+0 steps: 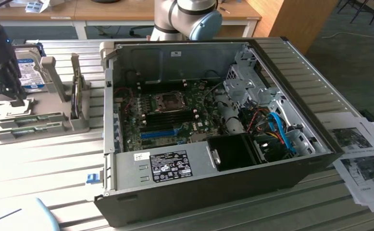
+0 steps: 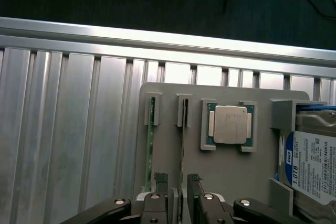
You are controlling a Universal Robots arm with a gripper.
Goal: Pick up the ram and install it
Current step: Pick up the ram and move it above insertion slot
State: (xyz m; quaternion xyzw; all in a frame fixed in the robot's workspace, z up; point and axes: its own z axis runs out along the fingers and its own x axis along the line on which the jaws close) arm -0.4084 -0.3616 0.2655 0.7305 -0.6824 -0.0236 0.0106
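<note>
Jaws slightly apart, straddling the ram [image 2: 183,145], edge-on in grey holder [image 2: 231,174], near end hidden

I am looking into what appears to be a robotics lab or workshop. An opened computer tower [image 1: 219,130] lies on a ribbed aluminium bench [image 1: 46,163], beside a grey parts fixture [image 1: 79,124] and printed sheets [image 1: 360,139]. A robot arm [image 1: 187,19], wooden desks [image 1: 129,12] and carpet [image 1: 347,53] are behind.
</note>
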